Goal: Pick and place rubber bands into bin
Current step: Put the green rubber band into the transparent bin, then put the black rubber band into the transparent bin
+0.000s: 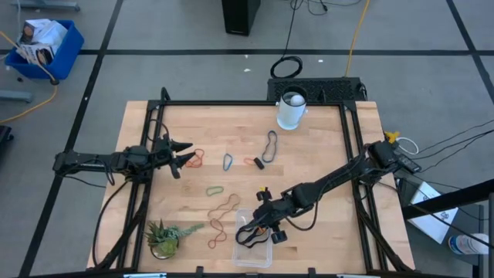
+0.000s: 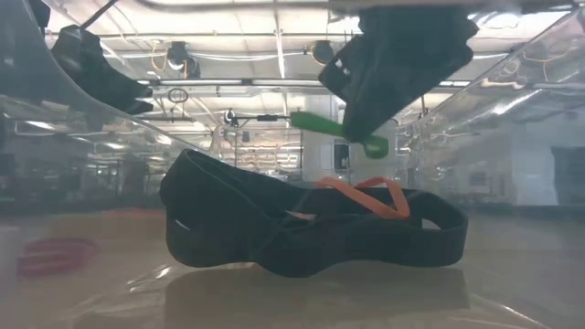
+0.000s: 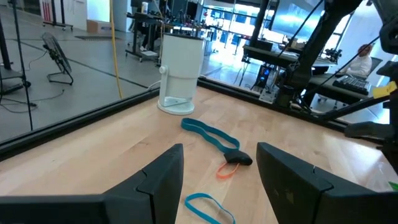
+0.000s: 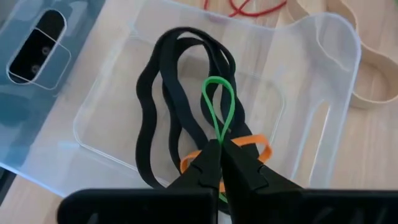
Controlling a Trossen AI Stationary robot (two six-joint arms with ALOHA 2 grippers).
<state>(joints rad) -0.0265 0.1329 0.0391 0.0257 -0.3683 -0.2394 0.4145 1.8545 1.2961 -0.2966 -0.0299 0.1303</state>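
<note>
Rubber bands lie scattered on the worktop (image 1: 324, 139), and the bin (image 4: 311, 68) at its near edge already holds a wide black band (image 4: 158, 93) and an orange band (image 4: 258, 144). Right gripper (image 4: 219, 152) hangs over the bin (fingers pinched together on a thin green band (image 4: 217, 106)). Left gripper (image 1: 184, 155) waits at the left side, its fingers half open.

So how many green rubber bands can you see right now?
2. One green band is pinched in the right gripper over the bin; the other lies on the table between the bin and the left gripper. More may hide under the bin's black band.
</note>
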